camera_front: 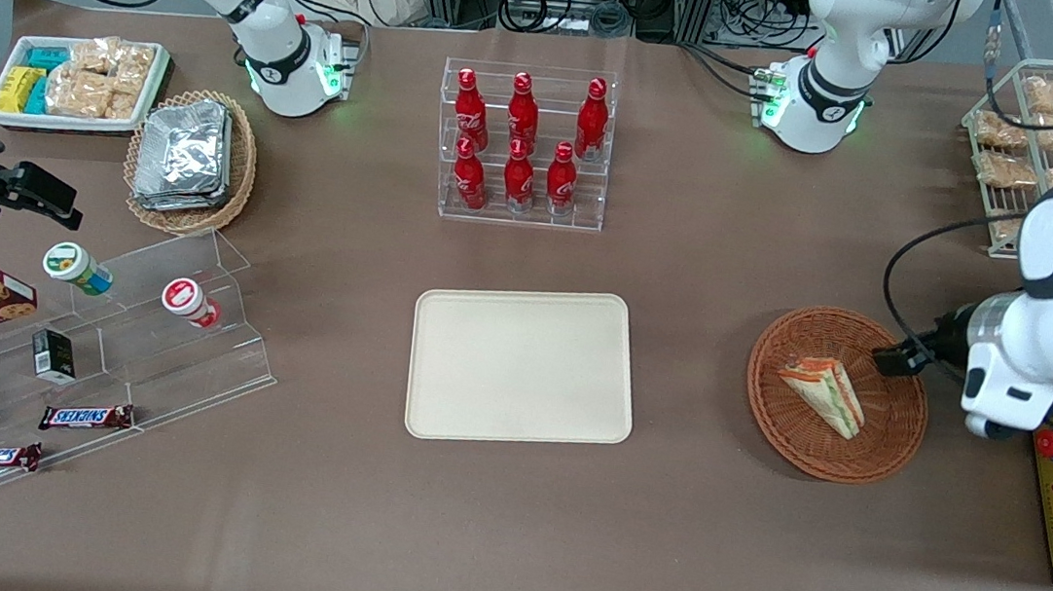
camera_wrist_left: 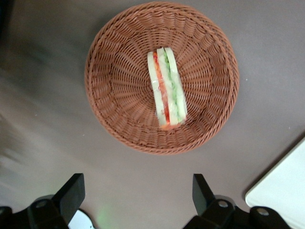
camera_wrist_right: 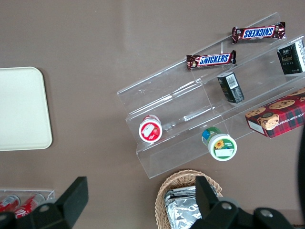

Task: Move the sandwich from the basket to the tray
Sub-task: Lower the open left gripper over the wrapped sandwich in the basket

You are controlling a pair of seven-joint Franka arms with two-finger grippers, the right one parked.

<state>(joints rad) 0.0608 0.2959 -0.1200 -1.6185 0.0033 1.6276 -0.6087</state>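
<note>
Nothing moved yet. Sandwich (camera_front: 824,393) lying on its side in the brown woven basket (camera_front: 892,449), near the middle, cut edge with red and green stripes plain to see from the wrist camera. Tray (camera_front: 519,365) bare, sitting near the basket, toward the parked arm's end of the table from it, not touching it.

Gripper (camera_wrist_left: 138,193) up in the air above the table, just beside the basket rim and not over the sandwich. Fingers (camera_wrist_left: 72,191) spread wide apart, holding nothing. Hard to tell from the front how high up; most of the hand hidden by the white arm there, so only a guess: well above the basket.

Whole job left to do. Still to come, judging by all this: slide over the sandwich, go down, pinch the bread softly, lift, carry to the tray, let go. Soft bread, so maybe squashy or slippery in a hard pinch.
</note>
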